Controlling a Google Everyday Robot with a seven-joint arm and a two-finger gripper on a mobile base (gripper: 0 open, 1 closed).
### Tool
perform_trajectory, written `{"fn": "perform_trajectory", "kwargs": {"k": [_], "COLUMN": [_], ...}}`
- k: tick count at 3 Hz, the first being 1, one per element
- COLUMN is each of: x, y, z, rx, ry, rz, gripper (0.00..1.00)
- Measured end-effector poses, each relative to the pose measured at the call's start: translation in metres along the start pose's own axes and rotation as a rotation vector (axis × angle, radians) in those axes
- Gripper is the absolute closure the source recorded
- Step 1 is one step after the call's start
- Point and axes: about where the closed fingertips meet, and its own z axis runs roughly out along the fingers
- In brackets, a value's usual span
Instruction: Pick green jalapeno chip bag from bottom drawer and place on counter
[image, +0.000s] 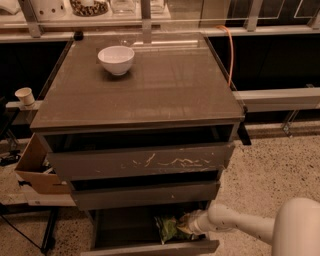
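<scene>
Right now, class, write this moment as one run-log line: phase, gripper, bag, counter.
phase: lifting | gripper: in bottom drawer, at green jalapeno chip bag | bag: still in drawer | counter: holds white bowl, no bag

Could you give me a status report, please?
Gripper in the open bottom drawer, at the green jalapeno chip bag. Bag not yet on counter. Nothing covers it.
</scene>
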Motion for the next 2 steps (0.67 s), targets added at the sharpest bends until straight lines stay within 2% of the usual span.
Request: {"fn": "perform_trajectory", "kwargs": {"k": [1, 2], "x": [-0.014, -0.020], "y": [0.004, 0.012], "z": [-0.033, -0.067], "rx": [0.007, -0.019], "ry": [-0.008, -0.003], "rz": [-0.029, -0.030], "gripper": [1.00, 1.00]}}
